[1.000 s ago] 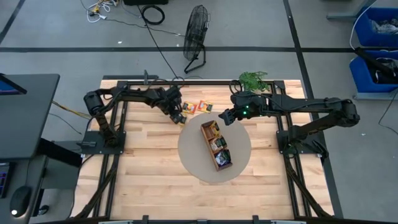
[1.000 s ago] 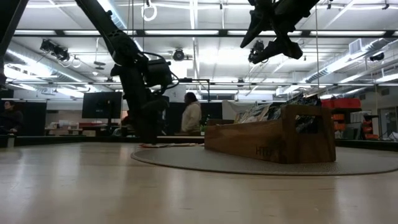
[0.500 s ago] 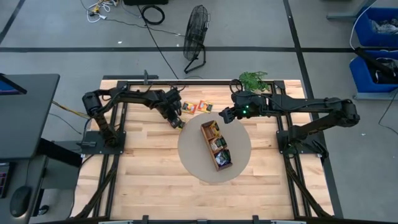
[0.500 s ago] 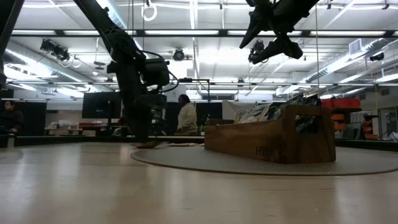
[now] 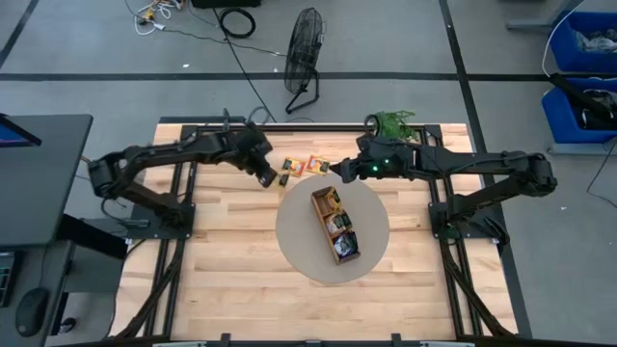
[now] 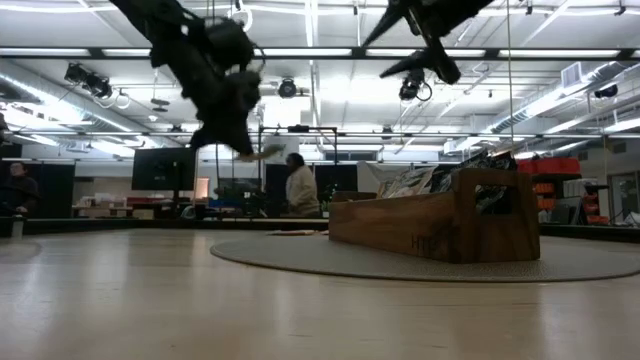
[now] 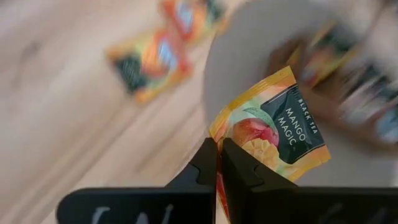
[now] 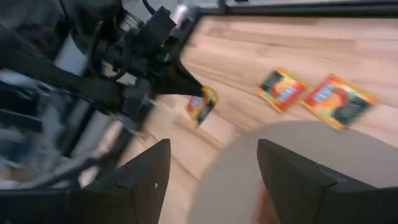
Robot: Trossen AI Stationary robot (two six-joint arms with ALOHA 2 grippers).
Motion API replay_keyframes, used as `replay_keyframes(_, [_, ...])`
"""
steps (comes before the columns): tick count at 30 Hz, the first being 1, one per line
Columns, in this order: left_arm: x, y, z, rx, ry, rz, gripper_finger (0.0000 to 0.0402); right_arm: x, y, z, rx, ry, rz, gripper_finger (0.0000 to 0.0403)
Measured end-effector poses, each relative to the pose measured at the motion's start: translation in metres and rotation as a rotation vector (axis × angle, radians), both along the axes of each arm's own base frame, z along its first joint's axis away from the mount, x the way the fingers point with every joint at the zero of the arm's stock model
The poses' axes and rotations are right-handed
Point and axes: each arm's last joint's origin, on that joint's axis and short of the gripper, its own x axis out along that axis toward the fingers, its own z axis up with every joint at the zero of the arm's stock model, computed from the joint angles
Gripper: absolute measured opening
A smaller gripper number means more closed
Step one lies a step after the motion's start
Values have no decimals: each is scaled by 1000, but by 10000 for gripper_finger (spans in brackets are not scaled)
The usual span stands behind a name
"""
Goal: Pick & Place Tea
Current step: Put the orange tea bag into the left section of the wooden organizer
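High view: left gripper (image 5: pixel 281 179) hangs at about 10 o'clock off the mat (image 5: pixel 371 253), jaws pinched on one sachet (image 5: pixel 284 178). The right gripper (image 5: pixel 339 173) sits at the mat's 12 o'clock, just beyond the tray's far end, so the two could bump if the left heads straight in.

Low view: the sachet (image 6: pixel 262 153) is well up off the table (image 6: pixel 150 300), hanging loose.

Left wrist view: the jaws grip only the corner of the sachet (image 7: pixel 273 130), so I'd guess a quick swing could flick it out.

Right wrist view: its jaws are spread wide, empty; two spare sachets (image 8: pixel 281 89) lie on the table nearby.
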Motion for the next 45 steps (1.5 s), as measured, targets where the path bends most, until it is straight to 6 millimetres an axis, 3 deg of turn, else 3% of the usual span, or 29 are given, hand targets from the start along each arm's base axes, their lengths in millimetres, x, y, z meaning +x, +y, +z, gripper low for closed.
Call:
replay_keyframes(5, [5,-8,35,43,-253,47,7,11,-2,4,59,-123,-38,246])
replay_keyframes(8, [10,-14,44,35,-342,50,7,21,-3,-1,88,-146,-51,246])
replay_keyframes(23, [22,-39,42,28,-338,-4,6,64,7,-39,221,-162,-8,238])
replay_keyframes(29, [22,-39,42,26,-338,-3,7,70,12,-49,239,-132,-2,198])
replay_keyframes(39, [22,-39,42,28,-339,-4,7,70,6,-48,208,-147,-4,78])
replay_keyframes(45, [22,-39,42,29,-339,-5,6,71,6,-45,185,-168,25,55])
